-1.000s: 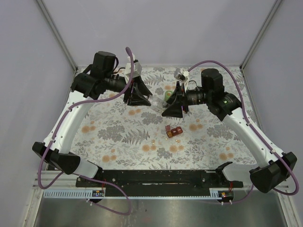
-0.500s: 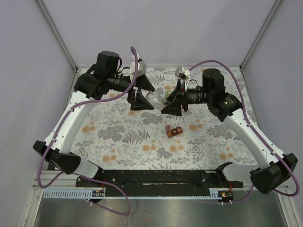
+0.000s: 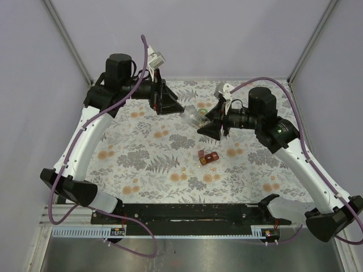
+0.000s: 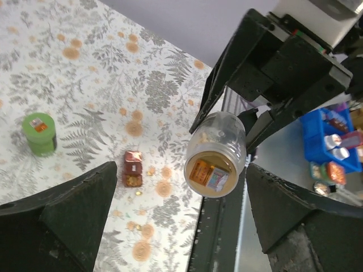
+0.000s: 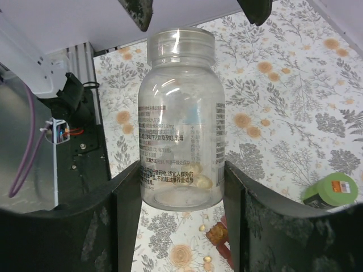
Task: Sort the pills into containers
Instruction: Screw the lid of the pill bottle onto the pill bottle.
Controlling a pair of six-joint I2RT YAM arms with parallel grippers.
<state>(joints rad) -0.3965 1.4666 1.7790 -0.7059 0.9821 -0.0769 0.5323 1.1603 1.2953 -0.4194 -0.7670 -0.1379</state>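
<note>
Your right end effector (image 5: 181,192) pinches the clear pill bottle (image 5: 180,113) above the desk (image 4: 85,85) — a few pills (image 5: 198,180) sit inside. The left end effector (image 4: 180,166) is spread wide at its cap end. The green bottle (image 4: 39,133) and red pill box (image 4: 133,169) are on the desk.

Floral-clothed table (image 3: 142,164) with dark-red pill box (image 3: 208,158), green bottle (image 4: 39,133), few loose pills (image 5: 202,228).

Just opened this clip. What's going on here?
The right claw is shut on a clear bottle, holding it above the floral cloth with a few pills lying inside. The left claw is open just off the bottle's cap end, not touching it. On the cloth below are the dark-red pill box, a green bottle and some loose pills.
</note>
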